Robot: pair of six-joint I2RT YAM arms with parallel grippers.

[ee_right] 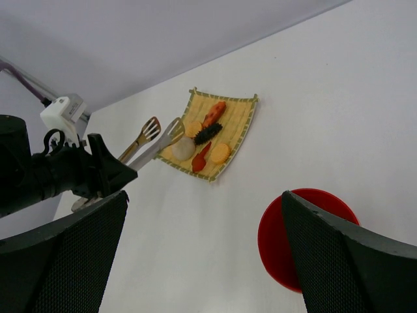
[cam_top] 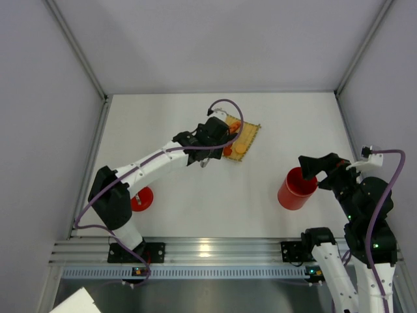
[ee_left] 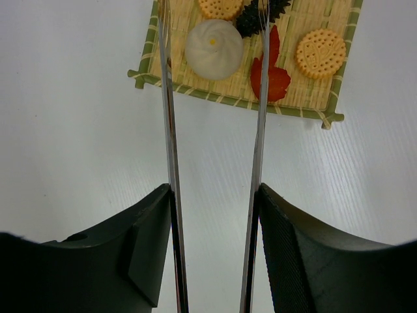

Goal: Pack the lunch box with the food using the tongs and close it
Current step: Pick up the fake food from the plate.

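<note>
My left gripper (ee_left: 215, 195) is partly open around the tongs (ee_left: 171, 150), one finger against each slim metal arm. The arms stand spread, and between them I see a white bun (ee_left: 214, 49) on the yellow mat (ee_left: 306, 98). Also among the food are a red piece (ee_left: 268, 73), a dark piece (ee_left: 251, 19) and round crackers (ee_left: 320, 53). The red lunch box (cam_top: 298, 188) stands open at the right. My right gripper (cam_top: 319, 169) hangs open just beside its rim, with nothing held. In the right wrist view the lunch box (ee_right: 280, 241) shows between that gripper's fingers (ee_right: 65, 261).
The red lid (cam_top: 141, 199) lies flat near the left arm's base. The mat (cam_top: 242, 140) sits at the table's far middle. Grey walls enclose the table on three sides. An aluminium rail (cam_top: 208, 251) runs along the near edge.
</note>
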